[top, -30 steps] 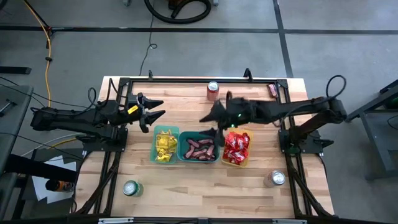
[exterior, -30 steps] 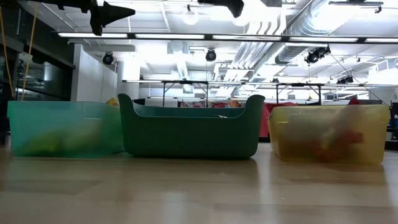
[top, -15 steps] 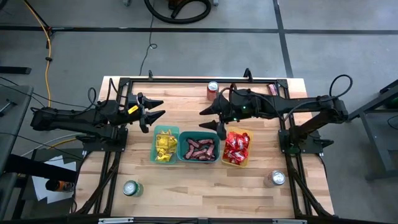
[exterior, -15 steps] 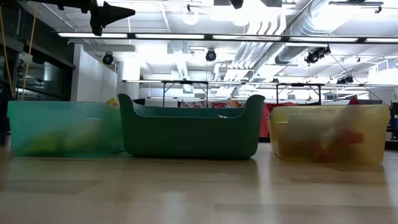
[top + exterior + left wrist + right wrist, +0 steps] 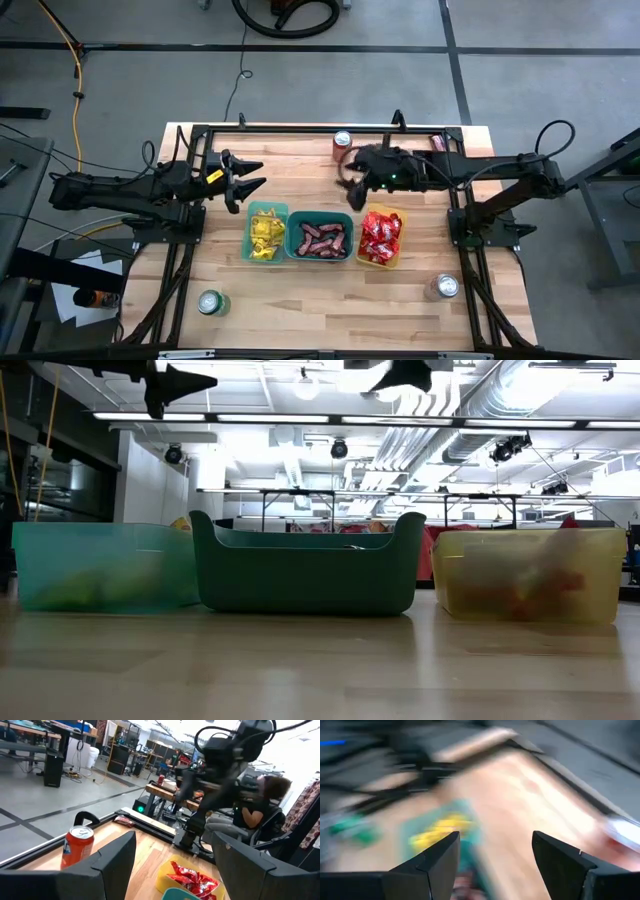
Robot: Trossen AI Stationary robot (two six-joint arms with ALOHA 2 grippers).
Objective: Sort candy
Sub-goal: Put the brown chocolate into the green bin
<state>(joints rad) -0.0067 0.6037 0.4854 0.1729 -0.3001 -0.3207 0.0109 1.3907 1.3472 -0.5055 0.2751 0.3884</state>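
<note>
Three plastic bins sit in a row at the middle of the pale wooden table (image 5: 300, 280), and each holds a single kind of sweet. Farthest left, the left gripper (image 5: 250, 180) hangs over bare wood just beyond the bins with its fingers spread and nothing between them, exactly where it was a second ago. Next comes the light teal see-through bin (image 5: 265, 235) with the shiny yellow wrapped packets (image 5: 264, 232), then the dark green bin (image 5: 320, 238) with the dark brown wrapped bars (image 5: 321, 239), then the yellow see-through bin (image 5: 381, 238) with the shiny red wrapped packets (image 5: 381, 236).

What has changed is on the right. A second ago the right gripper (image 5: 352, 185) hung high over the edge between the green and yellow bins; it has since drawn back and swung toward the far edge, near the red-and-silver metal drink can (image 5: 343, 143). Its wrist view is smeared by the motion, yet shows the two fingers held apart with nothing pinched.

No loose sweet shows on the open tabletop, though one small dark packet (image 5: 438, 144) lies by the far right corner beside the black frame. My judgement is that sorting is nearly or wholly done, that packet being the only candidate left.
</note>
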